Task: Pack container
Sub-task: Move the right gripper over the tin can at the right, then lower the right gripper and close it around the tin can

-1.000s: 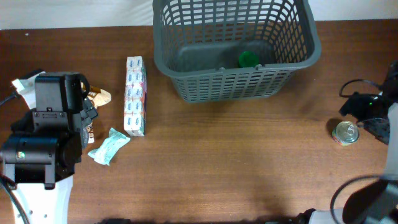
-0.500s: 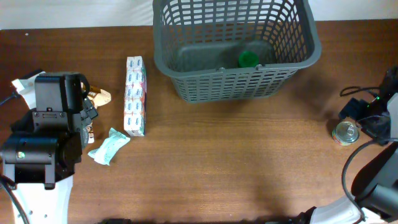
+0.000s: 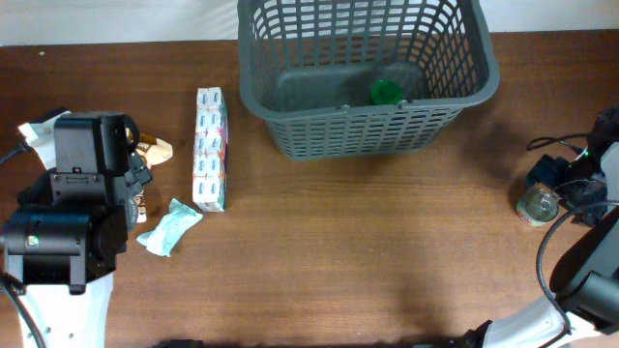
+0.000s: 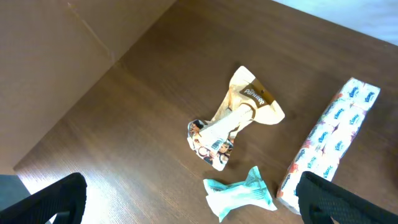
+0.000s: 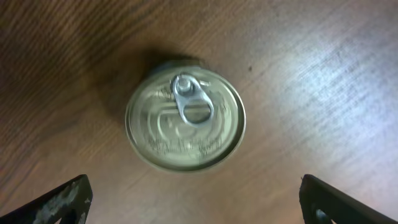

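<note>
The basket [image 3: 360, 130] sits at the far edge of the bench [image 3: 387, 251], a green-lidded jar [image 3: 386, 92] inside it — the right claw [image 5: 200, 202] hangs released above the tin can [image 5: 185, 121], the left claw [image 4: 198, 200] spread wide over wrappers [image 4: 233, 124]

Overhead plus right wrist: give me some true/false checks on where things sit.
1. The green-lidded jar lies inside the basket. True.
2. The tin can is in the basket. False: it stands upright on the table, outside the basket.
3. The right gripper is shut on the can. False: its fingers are spread wide and not touching the can.
4. The long white-and-blue pack lies on the table, outside the basket. True.
</note>
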You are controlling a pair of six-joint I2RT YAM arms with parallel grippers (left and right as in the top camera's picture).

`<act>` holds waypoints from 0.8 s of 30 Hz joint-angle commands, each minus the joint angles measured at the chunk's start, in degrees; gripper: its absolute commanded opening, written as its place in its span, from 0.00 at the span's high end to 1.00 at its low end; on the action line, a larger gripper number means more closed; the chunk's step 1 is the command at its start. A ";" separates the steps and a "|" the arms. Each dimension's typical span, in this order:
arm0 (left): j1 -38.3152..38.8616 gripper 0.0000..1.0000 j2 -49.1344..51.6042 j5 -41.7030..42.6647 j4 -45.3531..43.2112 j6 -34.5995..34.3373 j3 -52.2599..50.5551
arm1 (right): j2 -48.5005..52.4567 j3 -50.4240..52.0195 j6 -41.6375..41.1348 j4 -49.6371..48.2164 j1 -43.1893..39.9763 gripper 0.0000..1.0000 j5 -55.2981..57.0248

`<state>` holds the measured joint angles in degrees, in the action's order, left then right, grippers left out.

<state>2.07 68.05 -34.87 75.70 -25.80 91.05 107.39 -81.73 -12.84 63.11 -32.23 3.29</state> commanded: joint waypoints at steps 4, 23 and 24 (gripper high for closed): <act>-0.37 0.00 0.13 0.22 0.09 -0.31 0.83 | 4.57 0.13 1.95 -1.25 -0.04 0.01 -1.60; -0.37 0.01 0.13 0.22 0.09 -0.31 0.83 | 7.34 0.13 5.14 -4.44 -0.04 0.01 -3.74; -0.37 0.00 0.13 0.22 0.09 -0.31 0.83 | 7.48 0.13 5.14 -4.48 -0.04 0.01 -3.74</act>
<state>2.07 68.05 -34.87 75.70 -25.80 91.05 113.71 -81.71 -8.75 58.89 -32.23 0.80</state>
